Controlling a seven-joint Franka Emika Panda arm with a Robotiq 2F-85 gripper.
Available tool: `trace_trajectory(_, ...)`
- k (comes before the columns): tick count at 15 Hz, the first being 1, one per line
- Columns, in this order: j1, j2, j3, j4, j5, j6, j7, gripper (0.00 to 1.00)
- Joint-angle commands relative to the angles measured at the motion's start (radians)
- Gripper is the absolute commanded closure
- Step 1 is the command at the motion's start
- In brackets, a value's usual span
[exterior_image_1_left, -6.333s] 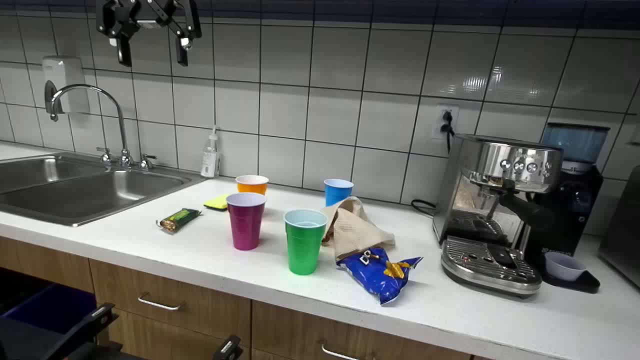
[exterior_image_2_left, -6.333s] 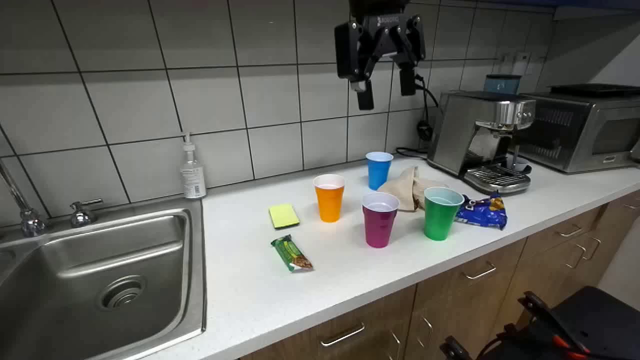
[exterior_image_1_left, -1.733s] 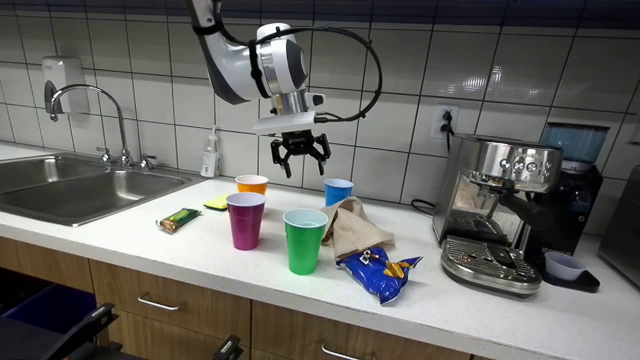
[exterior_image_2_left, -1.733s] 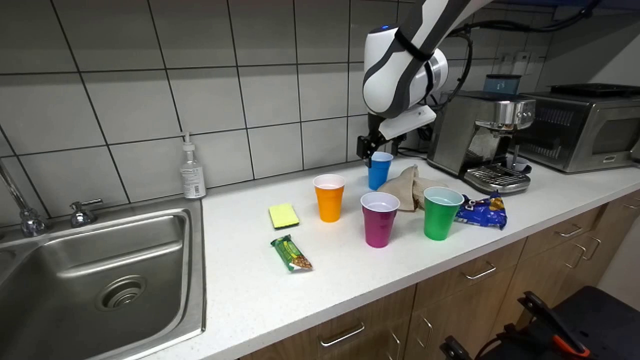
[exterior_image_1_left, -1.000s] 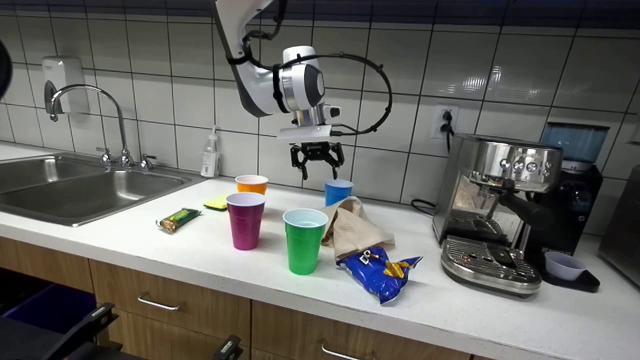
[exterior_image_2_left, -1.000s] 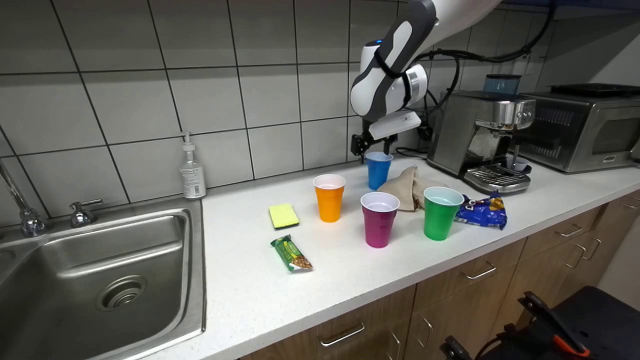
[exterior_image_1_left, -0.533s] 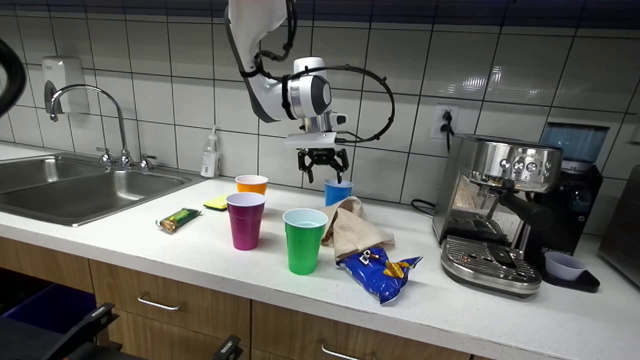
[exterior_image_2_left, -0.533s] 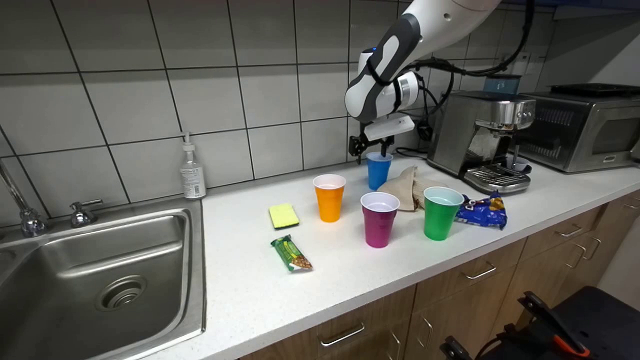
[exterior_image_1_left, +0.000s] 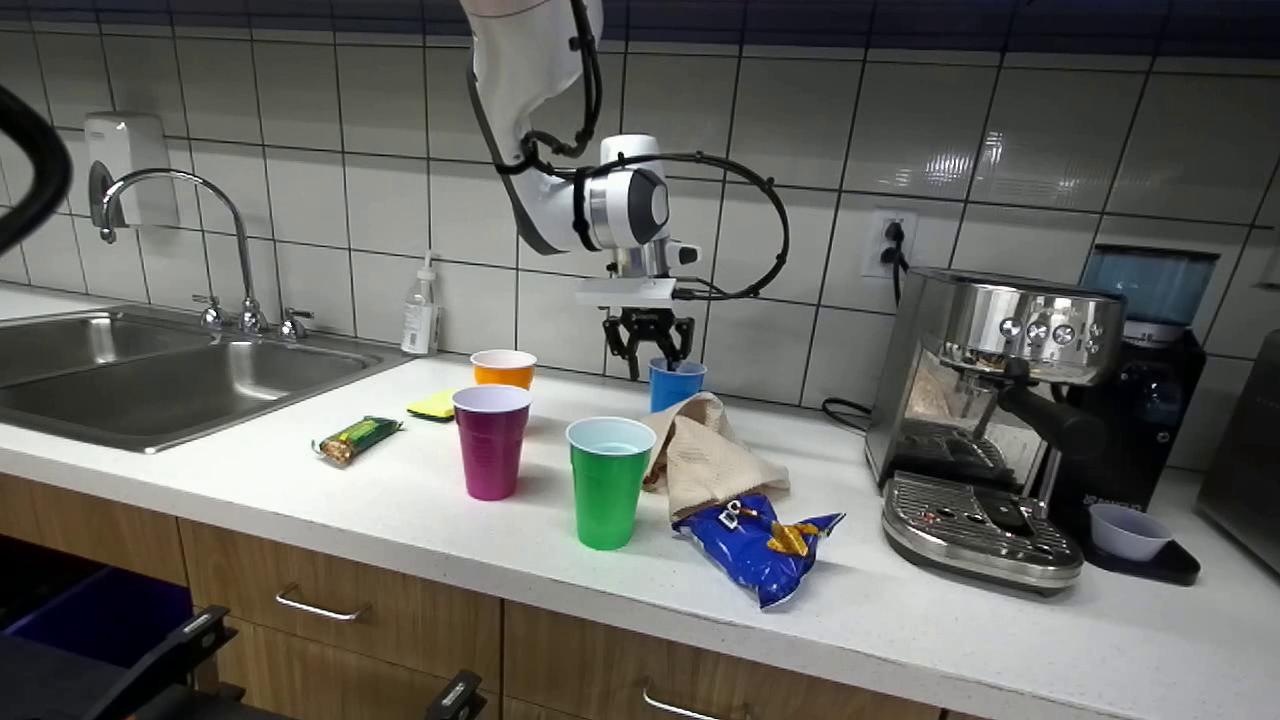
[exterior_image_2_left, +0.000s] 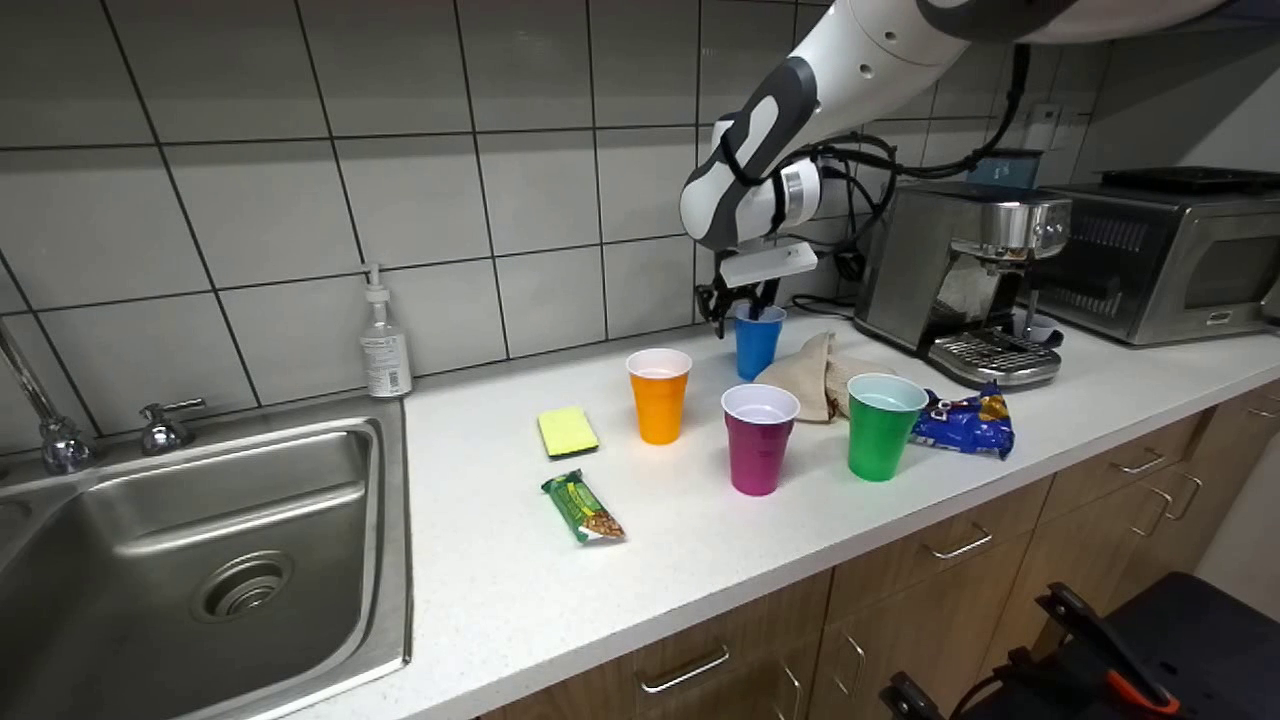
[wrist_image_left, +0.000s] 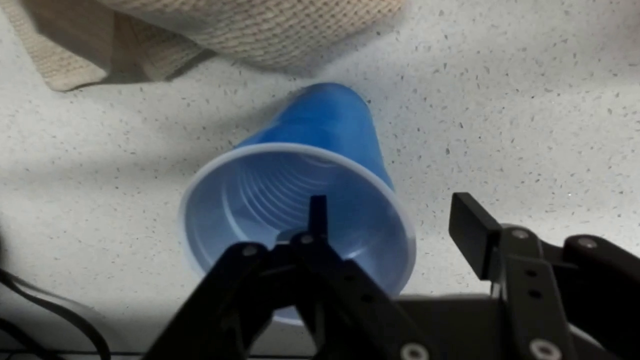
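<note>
Wrist view: the gripper stands with its jaws spread well apart and has hold of nothing. One finger overlaps the mouth of the blue cup; the opposite finger is outside the rim, above the countertop, so that one side of the rim falls between them as seen from here. The cup stands upright on the countertop, near the tiled backsplash and just beside the beige cloth. Step in hand, as judged from this pose: alignment of the fingers astride the cup's side. The next move would call for lowering until both pads reach below the rim, followed by gentle closing, since the cup's thin plastic is likely to flex. Avoid disturbing the cloth. Visibility limits: the black linkage masks the near portion of the rim; the depth of the inner fingertip, and any contact with the cup's interior, cannot be determined. In an exterior view, the cloth covers the lower part of the cup. In both exterior views, the gripper is small and dark, and the arm is cut off at the top edge.
</note>
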Motion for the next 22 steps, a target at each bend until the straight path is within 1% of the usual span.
trace_trajectory(1,-0.022,0.039,0.015,0.084,0.027,-0.063,-0.046,0.65)
trace_trajectory(4,-0.023,0.046,0.014,0.099,0.025,-0.074,-0.048,0.89)
trace_trajectory(5,-0.024,0.043,0.015,0.098,0.025,-0.076,-0.051,0.95)
trace_trajectory(6,-0.022,0.04,0.014,0.095,0.022,-0.076,-0.051,1.0)
trace_trajectory(10,-0.022,0.018,0.025,0.071,0.024,-0.072,-0.073,1.0)
trace_trajectory(15,-0.005,-0.036,0.04,0.006,0.018,-0.05,-0.092,1.0)
trace_trajectory(19,0.009,-0.094,0.055,-0.057,0.015,-0.043,-0.101,1.0)
trace_trajectory(22,0.02,-0.146,0.063,-0.126,0.014,-0.033,-0.101,1.0)
